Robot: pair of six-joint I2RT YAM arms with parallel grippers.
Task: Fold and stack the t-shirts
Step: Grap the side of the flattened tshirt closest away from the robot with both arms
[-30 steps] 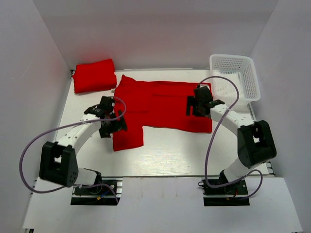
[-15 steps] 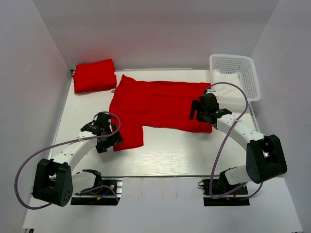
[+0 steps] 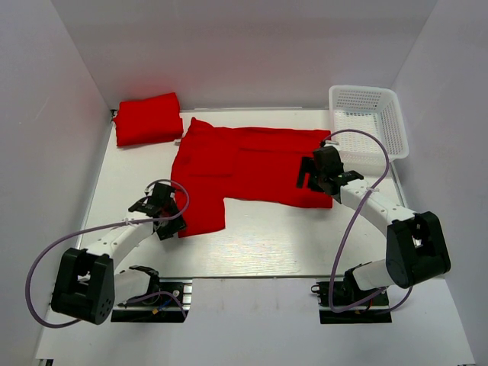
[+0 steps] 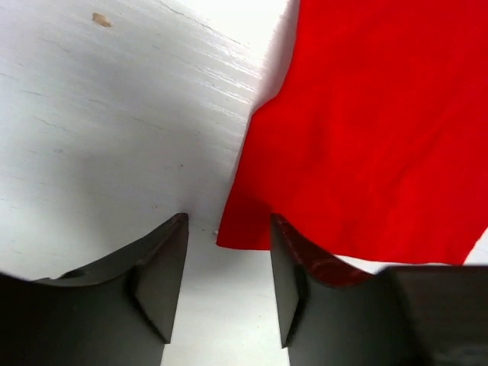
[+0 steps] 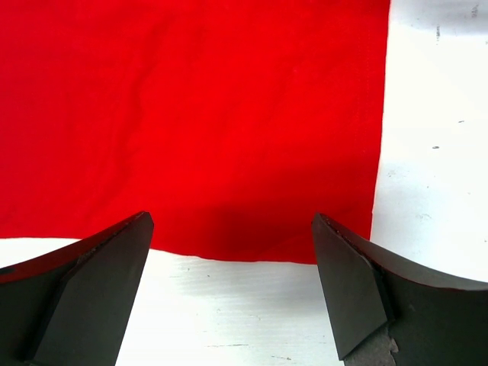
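Note:
A red t-shirt lies spread flat across the middle of the white table. A second red t-shirt lies folded at the back left. My left gripper is open and empty, low over the table at the near-left corner of the spread shirt. In the left wrist view that cloth corner lies just ahead of my gripper. My right gripper is open and empty over the shirt's near-right edge. In the right wrist view that red edge lies ahead of the wide-open gripper.
A white plastic lattice basket stands at the back right, close to my right arm. White walls enclose the table on the left, back and right. Bare white table shows in front of the shirt.
My left gripper has drawn back toward me and left, from on the shirt's left part to its near-left corner. My right gripper has shifted slightly right and nearer. The shirts have not moved.

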